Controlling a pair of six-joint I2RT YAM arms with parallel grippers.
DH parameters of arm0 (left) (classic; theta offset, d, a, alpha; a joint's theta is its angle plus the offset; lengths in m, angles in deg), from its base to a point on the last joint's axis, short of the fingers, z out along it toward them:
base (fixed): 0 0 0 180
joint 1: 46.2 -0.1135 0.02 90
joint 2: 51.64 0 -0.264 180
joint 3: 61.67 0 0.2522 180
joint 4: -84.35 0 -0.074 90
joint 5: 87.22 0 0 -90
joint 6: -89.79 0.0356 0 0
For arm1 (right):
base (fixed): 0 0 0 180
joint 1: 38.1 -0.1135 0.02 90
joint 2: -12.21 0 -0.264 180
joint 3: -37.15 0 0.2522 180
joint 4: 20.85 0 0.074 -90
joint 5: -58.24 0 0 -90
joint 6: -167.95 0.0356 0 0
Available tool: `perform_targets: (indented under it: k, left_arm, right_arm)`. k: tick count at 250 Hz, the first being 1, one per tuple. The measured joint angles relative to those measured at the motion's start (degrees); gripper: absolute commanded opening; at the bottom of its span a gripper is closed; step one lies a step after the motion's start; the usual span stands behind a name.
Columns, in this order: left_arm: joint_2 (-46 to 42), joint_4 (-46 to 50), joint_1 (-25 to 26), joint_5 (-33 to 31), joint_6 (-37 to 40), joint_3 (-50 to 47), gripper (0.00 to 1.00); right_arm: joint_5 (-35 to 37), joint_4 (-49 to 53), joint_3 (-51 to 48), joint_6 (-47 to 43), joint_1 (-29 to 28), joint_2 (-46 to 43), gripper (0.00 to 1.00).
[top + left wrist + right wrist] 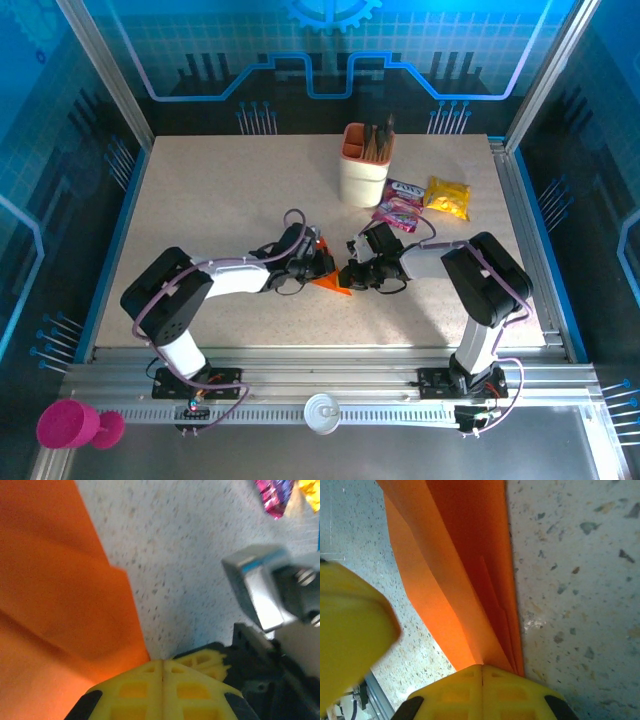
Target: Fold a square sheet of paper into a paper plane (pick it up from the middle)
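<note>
Top external view: two black and white robot arms reach inward and meet at the middle of a speckled beige table (200, 200). Between them is a thin, bright orange paper (332, 283). The arms cover most of it, and one pointed corner sticks out toward the near edge. The left gripper (320, 266) and the right gripper (352, 275) sit just beside each other over it. Farther back stand a cream pen cup with an orange insert (362, 168), a pink snack packet (398, 212) and a yellow snack packet (447, 197). A magenta cup (65, 425) sits at the near left corner, off the table.

The wrist views show what the overhead one cannot. From the right wrist, the yellow fingers (455, 695) are pressed together with no gap. The orange paper runs straight into their seam and is pinched there. Here the paper is a long, narrow strip of several stacked layers with sharp lengthwise creases.

From the left wrist, that arm's yellow fingers (135, 690) are likewise closed tight. A wide, creased flap of the paper meets their left tip, but I cannot tell whether it is gripped. The right gripper's grey and black body sits close on the right.
</note>
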Motion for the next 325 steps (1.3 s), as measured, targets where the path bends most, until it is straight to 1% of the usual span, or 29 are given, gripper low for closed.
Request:
perform_targets:
  k: [61,127,191,232,325]
  left_arm:
    - [2.9,-2.7,0.9,-0.5,-3.4,-0.3,0.0]
    - [6.5,-3.1,0.9,-2.3,-6.4,0.3,0.0]
    - [6.8,3.7,0.8,-4.9,-11.0,4.0,0.0]
    - [7.4,7.7,0.1,-5.7,-12.4,6.4,0.0]
    - [7.6,8.7,-3.2,-5.7,-11.0,6.9,0.0]
  right_arm:
    - [-1.1,-0.6,-0.2,0.4,0.4,0.3,0.0]
    - [-2.3,-1.2,-0.3,1.2,1.0,0.8,0.0]
    - [-2.6,-1.4,-0.4,1.7,1.1,1.1,0.0]
    - [-2.7,-0.7,-0.1,1.7,1.1,1.5,0.0]
    - [-3.5,-0.4,-0.1,1.9,1.4,2.2,0.0]
